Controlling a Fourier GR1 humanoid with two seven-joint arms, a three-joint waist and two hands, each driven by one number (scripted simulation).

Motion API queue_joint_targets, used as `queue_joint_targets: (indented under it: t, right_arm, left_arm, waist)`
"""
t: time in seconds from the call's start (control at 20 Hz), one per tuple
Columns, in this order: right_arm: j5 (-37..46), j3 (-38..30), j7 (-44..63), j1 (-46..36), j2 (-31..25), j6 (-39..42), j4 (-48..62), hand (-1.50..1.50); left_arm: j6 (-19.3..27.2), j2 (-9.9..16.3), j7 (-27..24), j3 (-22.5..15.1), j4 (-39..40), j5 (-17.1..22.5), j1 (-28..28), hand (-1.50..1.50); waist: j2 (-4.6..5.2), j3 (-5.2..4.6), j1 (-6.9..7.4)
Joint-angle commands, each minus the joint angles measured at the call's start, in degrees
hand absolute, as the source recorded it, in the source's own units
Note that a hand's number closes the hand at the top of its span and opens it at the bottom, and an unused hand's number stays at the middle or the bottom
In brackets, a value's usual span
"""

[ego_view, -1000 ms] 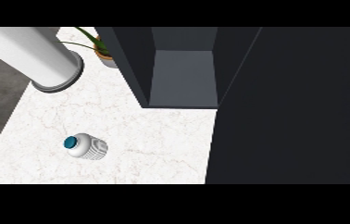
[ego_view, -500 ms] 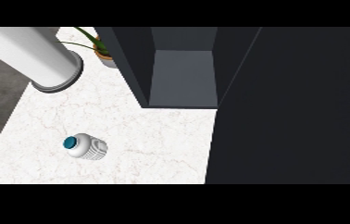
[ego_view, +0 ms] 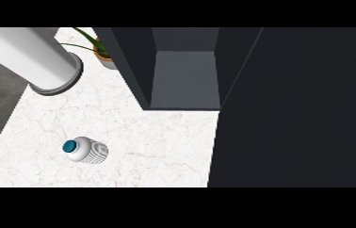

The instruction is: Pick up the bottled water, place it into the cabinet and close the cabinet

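Note:
The bottled water (ego_view: pixel 84 150), a white ribbed bottle with a teal cap, stands upright on the marble counter (ego_view: pixel 153 142) at the lower left, seen from above. The dark cabinet (ego_view: pixel 184 76) stands at the top middle with its compartment open and a grey floor inside. Its open door (ego_view: pixel 285 114) is a large dark panel filling the right side. Neither hand shows in the head view.
A large white and grey cylinder (ego_view: pixel 38 62) leans in at the upper left. A small potted plant (ego_view: pixel 99 50) stands behind it beside the cabinet's left wall. The counter's left edge runs diagonally at the far left.

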Motion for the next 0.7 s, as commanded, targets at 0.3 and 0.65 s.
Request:
queue_joint_targets:
  t: [0.3,0.65]
  right_arm:
    - [7.8,4.3,4.9,-1.8,-3.0,-2.8,-7.1,-1.50]
    - [9.2,6.1,3.8,-2.5,-4.1,-5.9,-5.2,-1.50]
  left_arm:
    - [-2.8,-1.4,-3.0,-0.4,2.6,-1.2,-2.5,-1.50]
    - [-0.7,-4.4,-9.9,-4.3,12.9,-8.9,-6.9,-1.50]
  waist:
    - [0.28,0.00,-0.41]
    - [0.32,0.00,-1.01]
